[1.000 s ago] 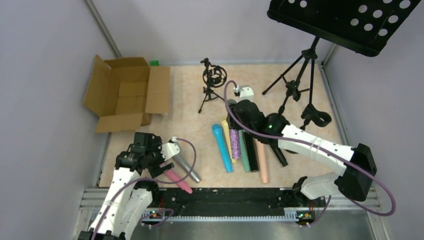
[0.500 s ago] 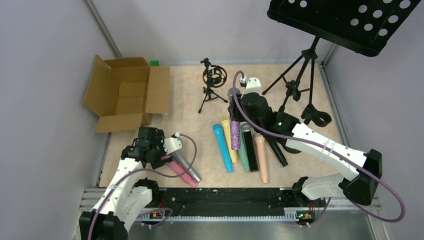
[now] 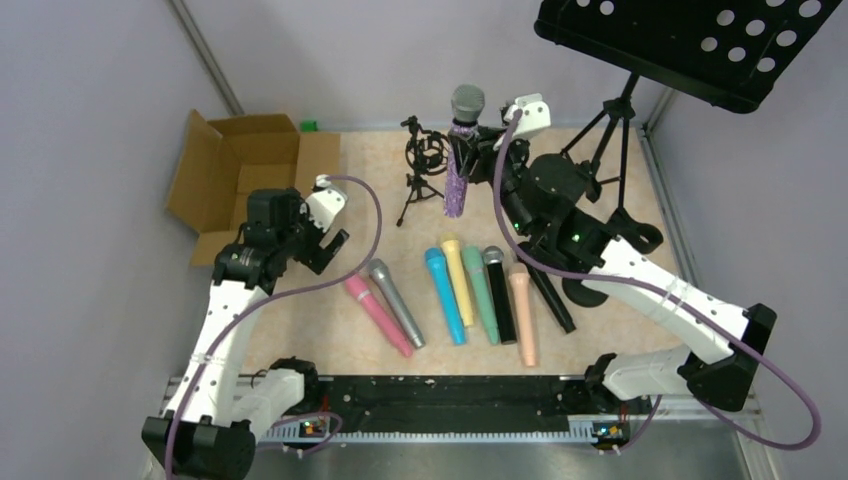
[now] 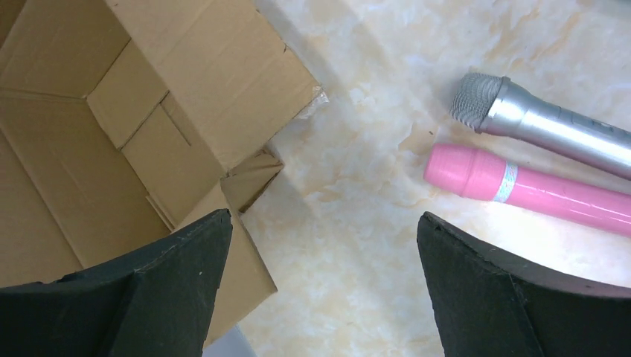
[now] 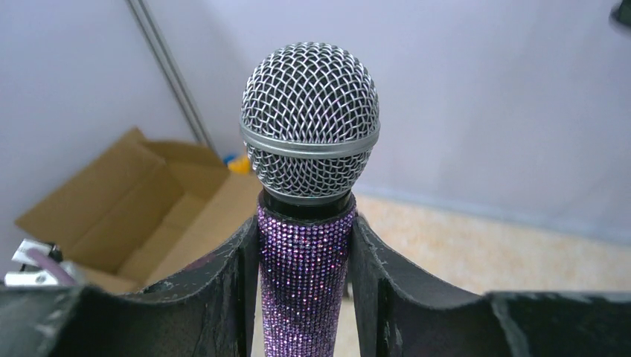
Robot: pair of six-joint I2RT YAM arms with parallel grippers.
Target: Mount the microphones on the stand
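My right gripper (image 3: 478, 140) is shut on the glittery purple microphone (image 3: 459, 165) and holds it upright in the air, grey mesh head up, just right of the small black tripod stand (image 3: 425, 165) with its round shock mount. In the right wrist view the purple microphone (image 5: 309, 223) stands between both fingers. My left gripper (image 3: 312, 238) is open and empty above the table, next to the cardboard box. The pink microphone (image 3: 378, 315) and silver microphone (image 3: 396, 302) lie on the table; both show in the left wrist view, pink (image 4: 521, 186) and silver (image 4: 536, 123). The blue (image 3: 444, 296), yellow (image 3: 459, 282), teal (image 3: 482, 295), black (image 3: 498, 295) and peach (image 3: 524, 315) microphones lie side by side.
An open cardboard box (image 3: 245, 185) sits at the back left. A tall black music stand (image 3: 690, 40) on a tripod (image 3: 590, 165) stands at the back right. A black clip holder (image 3: 630, 232) and a black stick (image 3: 552, 300) lie by the right arm.
My right gripper lifted the purple microphone from the row and raised it upright beside the small stand. My left gripper rose from beside the pink and silver microphones and moved back toward the box.
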